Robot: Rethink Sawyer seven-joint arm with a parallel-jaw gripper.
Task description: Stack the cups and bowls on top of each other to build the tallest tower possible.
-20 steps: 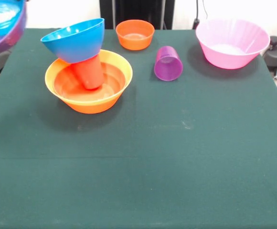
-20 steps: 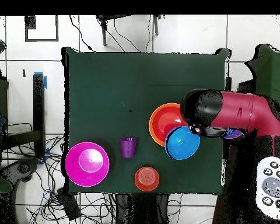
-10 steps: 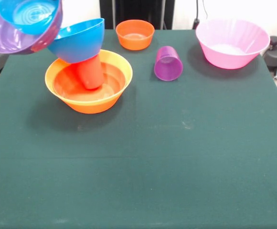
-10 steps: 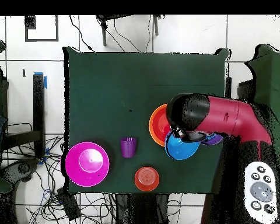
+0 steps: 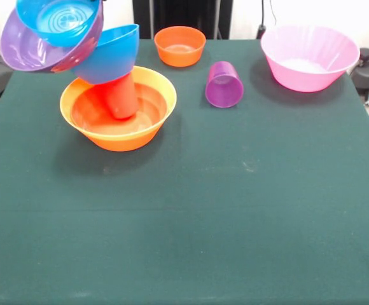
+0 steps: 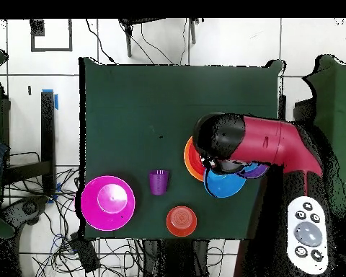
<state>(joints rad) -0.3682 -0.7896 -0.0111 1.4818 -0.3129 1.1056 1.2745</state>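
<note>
**Carried bowls just up-left of the tower**

Dark green surface (image 5: 235, 210), pale wall behind. At front-view left, large orange bowl (image 5: 118, 109) as the tower's base, red cup (image 5: 118, 95) inside, big blue bowl (image 5: 107, 54) tilted on it. Touching or overlapping that bowl's upper left, purple bowl (image 5: 35, 47) with small blue bowl (image 5: 58, 19) nested, held aloft. Red arm (image 6: 266, 142) above; gripper holding the purple bowl. Likely next: short shift right, then down.

Nothing readable anywhere here, honestly. The bowls, the cups and the green tablecloth (image 5: 235, 210) are all plain, with no labels, brand marks or numbers on any of them.
</note>
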